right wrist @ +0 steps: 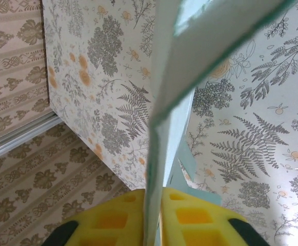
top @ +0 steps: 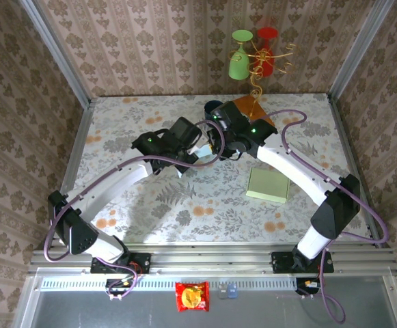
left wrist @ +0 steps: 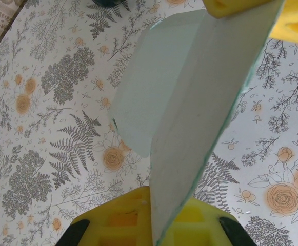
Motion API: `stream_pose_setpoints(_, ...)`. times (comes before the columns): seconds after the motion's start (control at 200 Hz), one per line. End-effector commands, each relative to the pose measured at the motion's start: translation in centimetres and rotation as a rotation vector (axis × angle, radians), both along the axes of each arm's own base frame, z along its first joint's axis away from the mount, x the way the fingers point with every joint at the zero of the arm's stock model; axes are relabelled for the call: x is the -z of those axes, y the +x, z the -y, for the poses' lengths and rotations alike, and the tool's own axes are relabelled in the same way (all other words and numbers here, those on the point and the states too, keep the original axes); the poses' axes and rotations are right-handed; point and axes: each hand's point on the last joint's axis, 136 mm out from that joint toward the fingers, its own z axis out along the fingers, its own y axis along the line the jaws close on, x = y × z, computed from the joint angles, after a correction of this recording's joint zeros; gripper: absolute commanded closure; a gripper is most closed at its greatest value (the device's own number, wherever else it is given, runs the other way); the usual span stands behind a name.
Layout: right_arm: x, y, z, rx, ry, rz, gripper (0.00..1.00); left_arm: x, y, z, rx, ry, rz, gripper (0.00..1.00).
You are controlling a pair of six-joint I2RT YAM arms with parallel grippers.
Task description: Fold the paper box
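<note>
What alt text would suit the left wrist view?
The yellow left end effector is shut on the edge of a pale paper box, partly folded, which rises over a floral-patterned table.

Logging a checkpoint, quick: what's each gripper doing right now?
Left gripper: closed, holding the box.
Right gripper: closing on the box too.
</note>
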Motion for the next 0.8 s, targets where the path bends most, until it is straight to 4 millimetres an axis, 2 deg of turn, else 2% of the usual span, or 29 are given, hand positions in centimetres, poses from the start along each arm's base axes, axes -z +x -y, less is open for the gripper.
stream_pose_setpoints(0.0,-0.8,0.3,-0.6,0.001,0.023,0.014,0.88,-1.0,0.1,0.9,0.004,-0.031,0.014,1.0)
stream_pose_setpoints(0.06,-1.0,0.4,-0.5,0.001,0.023,0.022,0.93,-1.2,0.1,0.9,-0.001,-0.035,0.016,1.0)
stream_pose_setpoints(0.15,-1.6,0.5,-0.3,0.005,0.025,0.044,1.0,-2.3,0.3,0.7,-0.028,-0.067,0.039,0.77)
stream_pose_setpoints(0.205,-2.3,0.6,-0.1,0.004,0.019,0.07,1.0,-3.8,0.3,0.6,-0.05,-0.128,0.063,0.62)
stream_pose_setpoints(0.24,-2.7,0.6,0.2,0.006,0.013,0.082,1.0,-5.2,0.5,0.4,-0.071,-0.192,0.071,0.57)
stream_pose_setpoints(0.375,-4.0,-0.6,1.1,-0.005,0.003,0.104,1.0,-10.6,1.1,-1.1,-0.17,-0.54,0.049,0.46)
stream_pose_setpoints(0.495,-5.3,-2.9,2.0,0.002,0.021,0.102,1.0,-13.2,2.4,-4.0,-0.3,-0.829,0.006,0.46)
stream_pose_setpoints(0.58,-7.0,-4.7,2.8,0.01,0.016,0.112,1.0,-13.2,3.2,-6.2,-0.372,-0.932,-0.016,0.46)
stream_pose_setpoints(0.69,-8.9,-6.5,3.4,0.002,-0.012,0.119,1.0,-12.1,3.8,-8.2,-0.43,-0.961,-0.034,0.46)
stream_pose_setpoints(0.795,-8.5,-6.3,2.7,-0.01,-0.021,0.118,1.0,-10.9,4.1,-9.3,-0.467,-0.972,-0.05,0.46)
